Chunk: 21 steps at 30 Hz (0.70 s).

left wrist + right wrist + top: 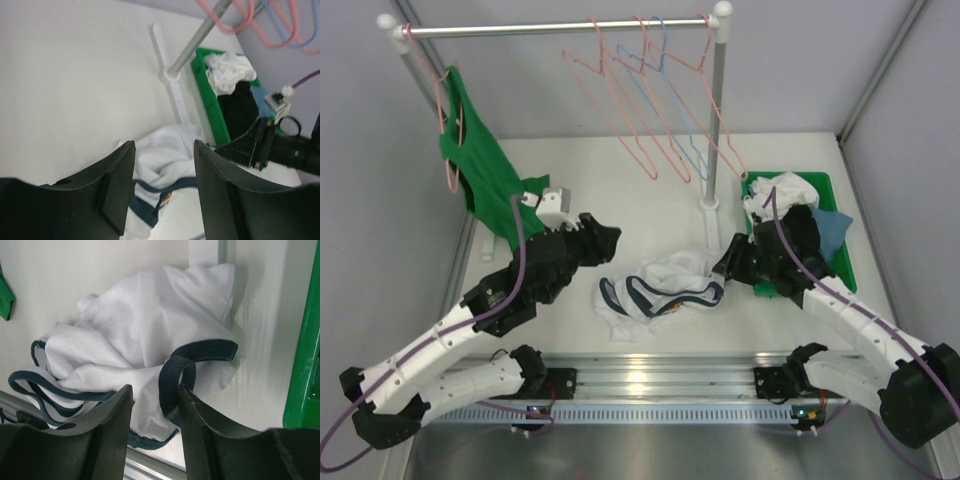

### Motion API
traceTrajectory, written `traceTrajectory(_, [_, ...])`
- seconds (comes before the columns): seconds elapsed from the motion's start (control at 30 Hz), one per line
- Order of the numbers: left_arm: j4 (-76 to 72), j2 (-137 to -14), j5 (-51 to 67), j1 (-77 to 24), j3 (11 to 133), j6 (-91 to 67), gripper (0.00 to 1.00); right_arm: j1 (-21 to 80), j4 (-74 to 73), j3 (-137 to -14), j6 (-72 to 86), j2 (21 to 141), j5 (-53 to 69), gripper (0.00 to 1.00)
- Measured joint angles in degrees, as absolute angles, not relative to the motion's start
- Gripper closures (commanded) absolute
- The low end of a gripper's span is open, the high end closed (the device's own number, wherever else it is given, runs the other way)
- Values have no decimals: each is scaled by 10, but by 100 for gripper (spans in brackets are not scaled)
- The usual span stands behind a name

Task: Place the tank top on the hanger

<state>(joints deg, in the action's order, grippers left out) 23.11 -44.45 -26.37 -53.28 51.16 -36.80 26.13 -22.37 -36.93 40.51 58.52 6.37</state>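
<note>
My left arm [470, 320] runs up and right from its base, elbow bent, wrist nearly level. The left gripper [607, 238] points toward the centre, jaws parted. My wrist view shows a clear gap between the two black fingers [120, 180].

My right arm [865, 325] has its shoulder bulk at the far right and the forearm runs up-left. The right gripper [724, 262] sits low, aimed left toward the centre. Its jaws are also parted, with daylight between them in its wrist view. The two grippers face each other, well apart.
</note>
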Motion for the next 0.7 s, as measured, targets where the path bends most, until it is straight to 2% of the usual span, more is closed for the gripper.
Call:
traceTrajectory(0.27, [224, -616, -400, -532, 794, -283, 36, 261, -224, -369, 405, 570, 69, 57])
traceTrajectory(0.43, [227, -756, -458, -510, 971, -229, 35, 261, -224, -368, 405, 559, 72, 57])
traceTrajectory(0.7, [260, -902, -472, -444, 1130, -185, 35, 261, -224, -361, 405, 551, 76, 58])
